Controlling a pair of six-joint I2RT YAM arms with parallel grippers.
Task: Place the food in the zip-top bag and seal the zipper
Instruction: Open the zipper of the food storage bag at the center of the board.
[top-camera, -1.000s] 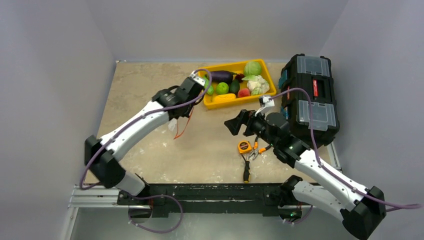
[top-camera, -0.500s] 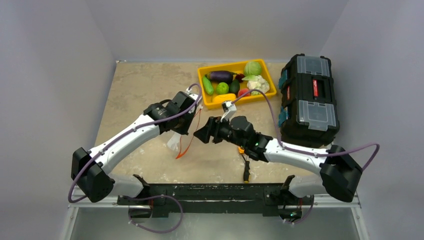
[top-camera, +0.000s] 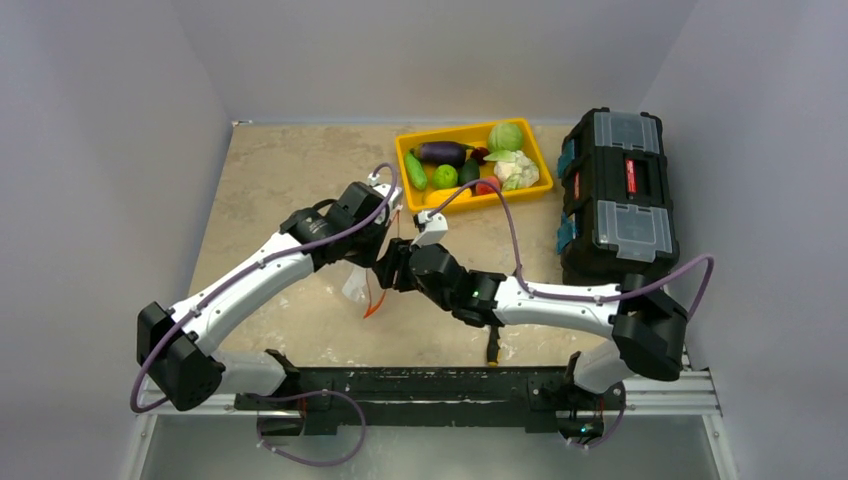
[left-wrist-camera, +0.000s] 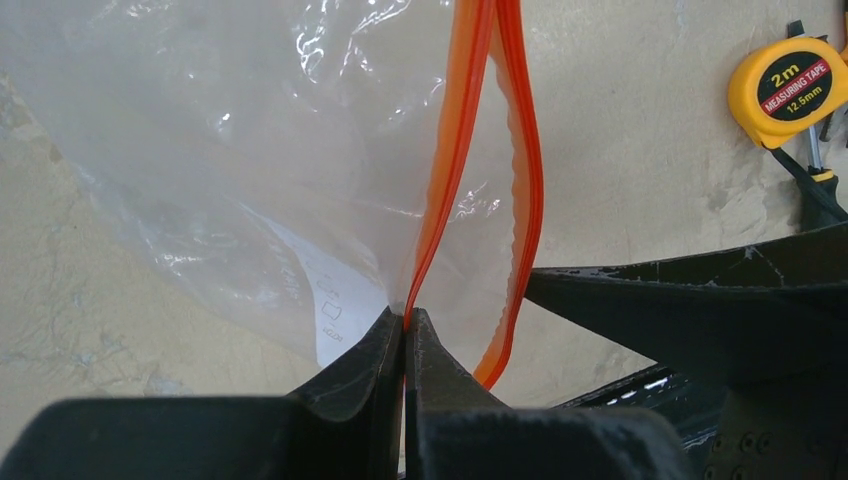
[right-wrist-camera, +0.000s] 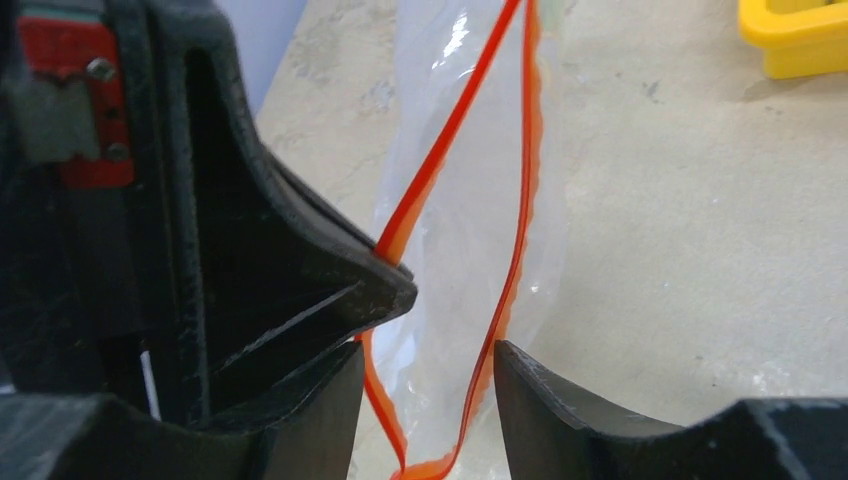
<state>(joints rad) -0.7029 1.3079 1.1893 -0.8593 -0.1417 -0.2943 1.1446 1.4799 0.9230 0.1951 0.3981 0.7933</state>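
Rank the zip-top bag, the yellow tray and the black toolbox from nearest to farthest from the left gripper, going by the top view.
1. zip-top bag: pinched by its orange strip in the left gripper, hanging from it.
2. yellow tray: beyond the gripper, toward the table's far side.
3. black toolbox: farthest, at the table's right edge.

Beige stone-look table (top-camera: 270, 180), yellow tray (top-camera: 403, 160) at back, black toolbox (top-camera: 615, 200) right, tape measure (left-wrist-camera: 785, 85), pliers (top-camera: 492, 345)

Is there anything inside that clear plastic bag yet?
Nothing shows through the zip-top bag; it looks empty. The food lies in the yellow tray. The left end effector, pinching the zipper, hides the corner below.
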